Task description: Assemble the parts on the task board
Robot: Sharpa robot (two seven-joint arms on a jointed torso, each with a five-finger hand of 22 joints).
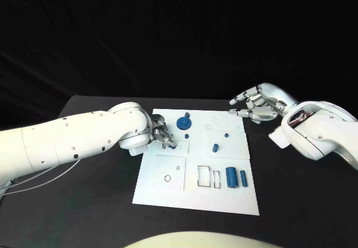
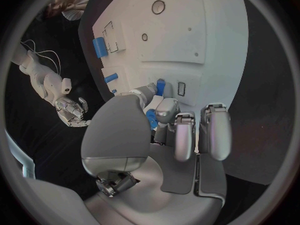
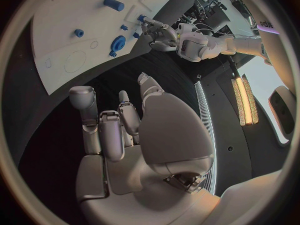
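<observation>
Head view: a white task board (image 1: 195,199) lies in the middle of a black tabletop (image 1: 67,206). The left hand (image 1: 160,135) reaches in from the left over the board's left edge, its fingers pointing down at a small blue part (image 1: 172,146) in the upper left area of the board. Just beyond it, near the board's far edge, sits a round blue gear-like part (image 1: 183,123). A small blue peg (image 1: 214,148) stands near the board's middle, and a larger blue cylinder (image 1: 232,177) lies beside a thin blue pin (image 1: 244,178) near the right edge. The right hand (image 1: 253,107) hovers off the board's far right corner, above the tabletop, fingers spread and holding nothing.

Left wrist view: the left hand (image 2: 164,122) is close over the board (image 2: 212,40), thumb and a finger closed on a small blue part (image 2: 152,118) (partly hidden by the fingers); the other fingers hang straight. A second blue piece (image 2: 160,87) shows just past the fingertips. The large cylinder (image 2: 100,47) lies further along the board.

Right wrist view: the right hand (image 3: 119,127) has fingers loosely apart, empty, above the dark tabletop (image 3: 69,115) beside the board (image 3: 69,30). The gear-like part (image 3: 118,43) and cylinder (image 3: 114,4) show on the board.
</observation>
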